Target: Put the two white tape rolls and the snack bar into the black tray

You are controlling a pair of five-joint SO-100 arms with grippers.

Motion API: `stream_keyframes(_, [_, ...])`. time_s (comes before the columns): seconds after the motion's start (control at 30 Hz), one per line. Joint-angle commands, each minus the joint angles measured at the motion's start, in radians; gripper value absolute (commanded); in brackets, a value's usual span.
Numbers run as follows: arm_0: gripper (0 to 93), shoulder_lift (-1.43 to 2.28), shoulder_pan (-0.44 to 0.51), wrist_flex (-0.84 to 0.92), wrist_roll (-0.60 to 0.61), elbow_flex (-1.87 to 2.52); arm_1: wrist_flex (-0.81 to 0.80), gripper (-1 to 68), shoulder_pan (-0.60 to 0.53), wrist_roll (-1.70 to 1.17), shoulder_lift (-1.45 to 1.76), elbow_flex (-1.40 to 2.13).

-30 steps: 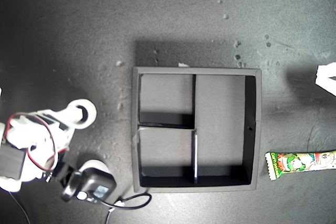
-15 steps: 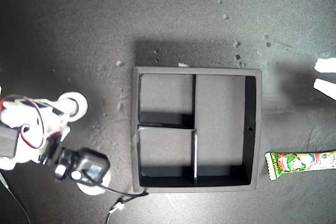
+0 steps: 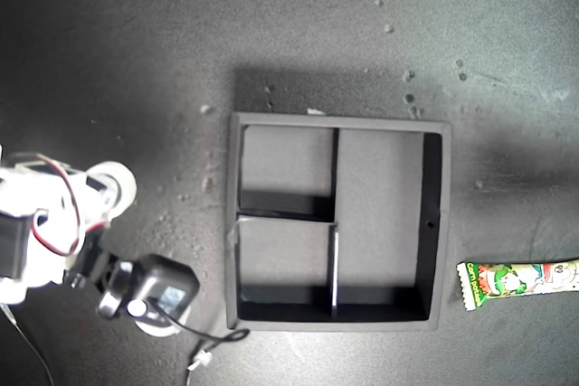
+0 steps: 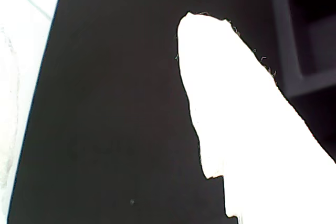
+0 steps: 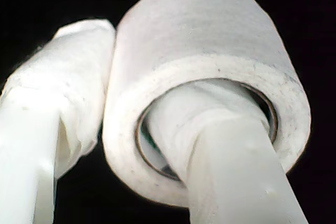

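Tape roll [image 5: 210, 77] sits clamped in my second gripper [image 5: 131, 145], one finger [image 5: 231, 166] threaded through the hole and the other finger [image 5: 58, 103] pressed against the outside wall. In the exterior view that roll [image 3: 113, 183] shows at the exterior view's left, well apart from the tray [image 3: 434, 223], with the arm's white body just beside it. A second tape roll [image 3: 161, 324] lies mostly hidden under the arm's black camera block, near the tray's lower corner on that side. All three tray compartments hold nothing. The snack bar [image 3: 520, 282] lies on the dark table [image 3: 136, 42] at the exterior view's right edge, just beside the tray but not touching. My first gripper shows only one washed-out white finger [image 4: 236, 108], so I cannot tell its state.
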Motion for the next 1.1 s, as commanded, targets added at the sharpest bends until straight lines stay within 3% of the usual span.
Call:
stream_keyframes(0.0, [0.0,-0.005,-0.046,0.046,0.064,-0.147,0.038,20.8,-0.04,-0.135,-0.193,-0.268])
stream_keyframes(0.2, [0.0,-0.107,-0.067,0.081,0.167,-0.41,0.238,20.8,-0.178,0.064,-0.664,-0.597])
stream_keyframes(0.4, [0.0,-0.449,-0.006,0.236,0.229,-0.913,0.241,20.1,-0.413,0.48,-0.695,-0.365])
stream_keyframes(0.53, [0.0,-0.822,0.048,0.465,0.224,-1.463,0.107,24.9,-0.543,0.666,-0.695,-0.21])
stream_keyframes(0.67, [0.0,-0.899,0.083,0.463,0.202,-1.528,0.038,29.1,-0.632,0.795,-0.696,-0.112])
stream_keyframes(0.9, [0.2,-1.062,0.141,0.463,0.167,-1.66,-0.034,30.2,-0.718,0.911,-0.712,0.02])
stream_keyframes(1.07, [0.6,-1.187,0.152,0.463,0.158,-1.786,-0.179,30.7,-0.773,0.927,-0.712,0.155])
